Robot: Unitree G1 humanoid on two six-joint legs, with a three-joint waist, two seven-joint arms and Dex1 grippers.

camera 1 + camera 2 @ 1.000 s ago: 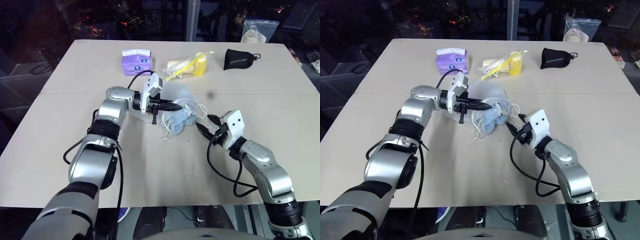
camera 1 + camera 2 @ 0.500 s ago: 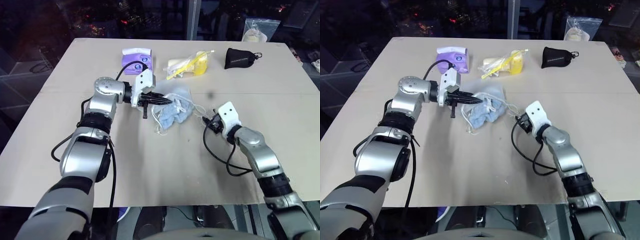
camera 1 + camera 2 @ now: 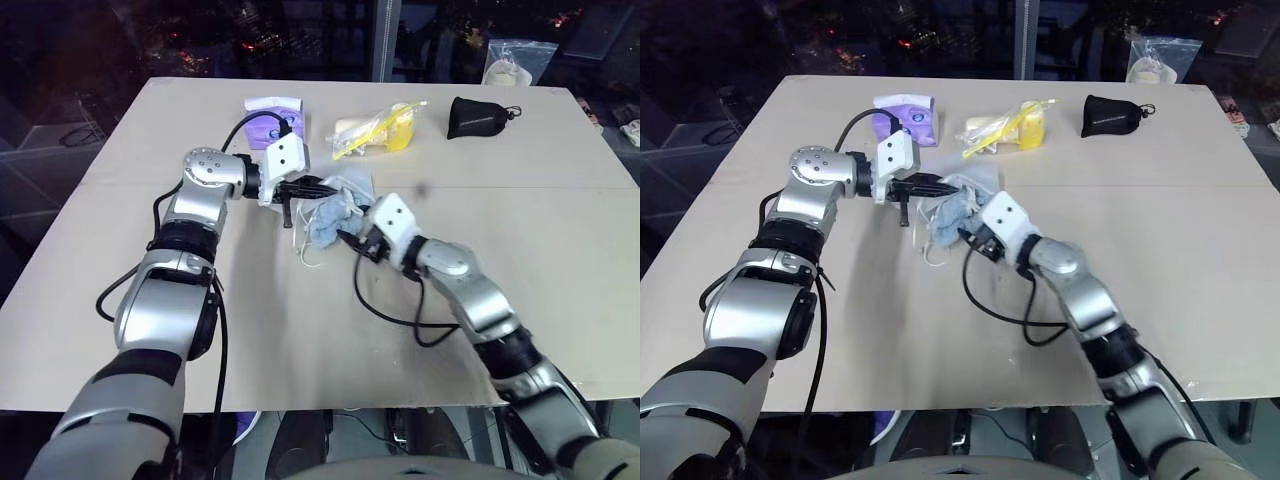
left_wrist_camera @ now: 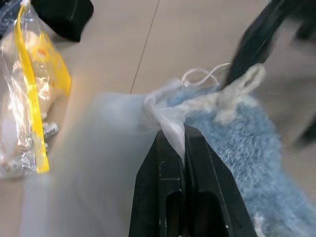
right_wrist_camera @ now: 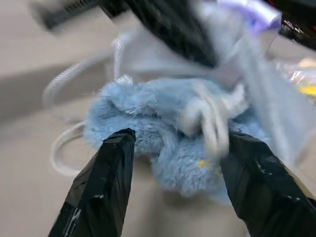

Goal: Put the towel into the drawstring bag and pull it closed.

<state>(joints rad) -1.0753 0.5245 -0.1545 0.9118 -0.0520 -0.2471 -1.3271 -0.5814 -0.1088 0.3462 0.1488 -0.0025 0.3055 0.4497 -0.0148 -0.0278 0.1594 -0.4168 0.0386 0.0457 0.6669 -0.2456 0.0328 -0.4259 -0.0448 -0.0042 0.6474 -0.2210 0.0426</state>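
Left wrist view: the left gripper [image 4: 183, 136], jaws pressed together, pinches the rim of the translucent white drawstring bag [image 4: 98, 163], beside the blue towel [image 4: 261, 158]. Head views: bag and towel lie bunched mid-surface [image 3: 520, 150]. The right gripper [image 5: 173, 163], jaws spread wide and holding nothing, faces the towel. Beyond lie a purple tissue pack [image 3: 272, 112], a clear packet [image 3: 380, 128] and a black pouch [image 3: 478, 117].

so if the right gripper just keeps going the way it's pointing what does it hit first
Most likely the towel: it lies directly between the open fingers of the right gripper, with the drawstring bag just behind it.
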